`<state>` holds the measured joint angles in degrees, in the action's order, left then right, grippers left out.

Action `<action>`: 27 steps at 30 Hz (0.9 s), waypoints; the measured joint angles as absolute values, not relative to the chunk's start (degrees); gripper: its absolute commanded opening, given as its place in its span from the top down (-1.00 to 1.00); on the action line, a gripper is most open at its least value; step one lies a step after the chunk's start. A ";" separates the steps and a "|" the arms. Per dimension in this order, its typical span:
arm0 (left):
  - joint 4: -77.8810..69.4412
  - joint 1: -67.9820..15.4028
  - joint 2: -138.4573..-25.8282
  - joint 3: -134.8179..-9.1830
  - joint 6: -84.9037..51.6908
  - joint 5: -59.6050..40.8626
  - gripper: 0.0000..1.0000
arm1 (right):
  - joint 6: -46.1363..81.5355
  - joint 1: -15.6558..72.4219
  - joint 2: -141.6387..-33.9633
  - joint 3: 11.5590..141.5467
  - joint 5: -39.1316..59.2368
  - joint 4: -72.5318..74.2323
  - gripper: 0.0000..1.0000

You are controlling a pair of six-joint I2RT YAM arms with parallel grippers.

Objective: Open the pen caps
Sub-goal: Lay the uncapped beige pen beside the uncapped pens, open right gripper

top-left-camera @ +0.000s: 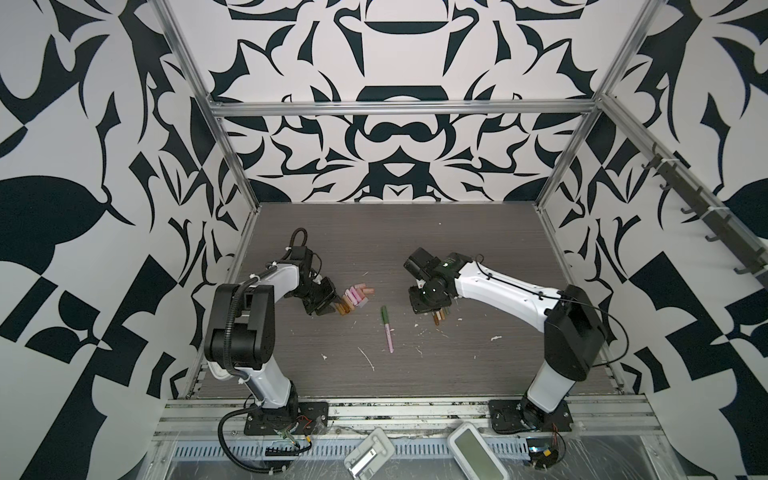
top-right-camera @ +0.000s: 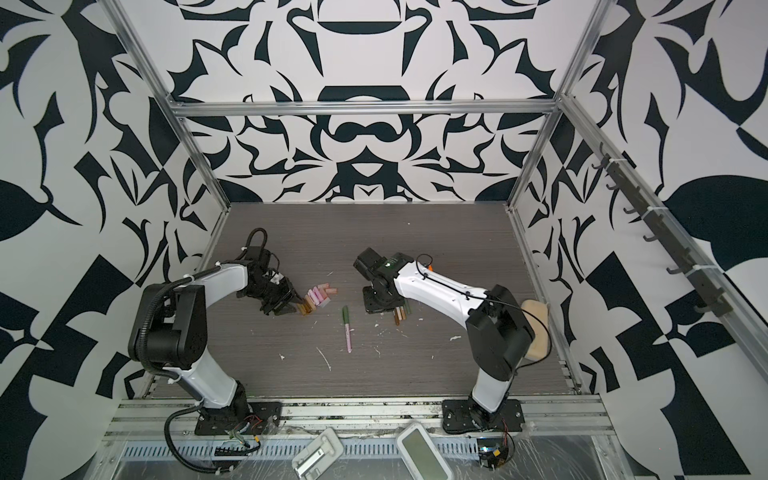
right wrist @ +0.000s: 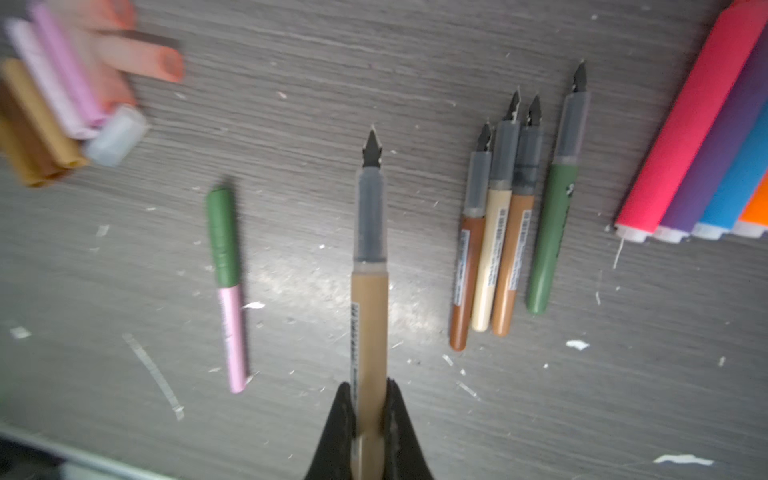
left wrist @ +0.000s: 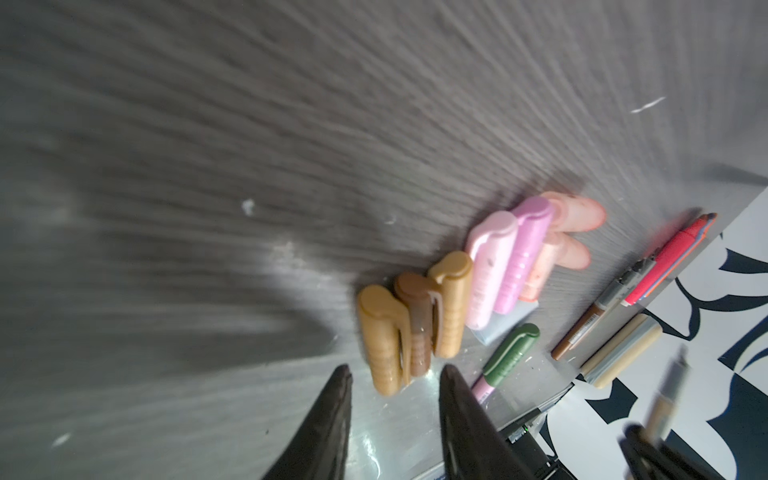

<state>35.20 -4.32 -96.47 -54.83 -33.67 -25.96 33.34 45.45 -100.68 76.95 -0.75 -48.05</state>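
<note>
Right wrist view: the right hand [right wrist: 370,390] is pressed together on the barrel of a tan pen [right wrist: 370,316], pinching it near its tail. This pen has no cap, and its dark nib is bare above the bench [right wrist: 374,83].

Four uncapped pens [right wrist: 498,249] lie side by side on the bench, two brown, one cream and one green, all with nibs pointing the same way. Beside them lie four bright markers [right wrist: 706,145], pink-red, purple, blue and orange, touching along their lengths.

In both top views a pink pen [top-left-camera: 387,328] [top-right-camera: 346,328] lies alone mid-bench with its green cap [top-left-camera: 384,314] on. The capped end points to twelve o'clock and the barrel to six. The right hand [top-left-camera: 436,309] hangs at about two o'clock of this pen.

The loose pen caps [top-left-camera: 355,297] sit in a tight heap at about ten o'clock of the pink pen. In the left wrist view the pen caps [left wrist: 478,282] show as tan, brown, pink and peach, packed against each other.

The left hand [top-left-camera: 328,303] is low at about eight o'clock of the heap. Its jaws are spread with nothing gripped, and the left hand [left wrist: 397,372] has the nearest tan cap just beyond its tips. The blur there makes it hard to say whether they touch.
</note>
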 measured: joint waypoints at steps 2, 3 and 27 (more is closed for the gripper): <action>35.92 -4.03 -95.07 -54.85 -33.67 -25.91 0.22 | 32.60 45.45 -103.28 77.82 -2.42 -48.60 1.00; 36.29 -3.88 -94.19 -54.87 -33.67 -25.78 0.21 | 32.29 45.45 -104.68 78.26 -3.42 -48.82 1.00; 42.22 -2.72 -85.23 -60.47 -33.39 -23.57 0.16 | 36.05 50.52 -113.32 81.38 -14.59 -54.46 0.82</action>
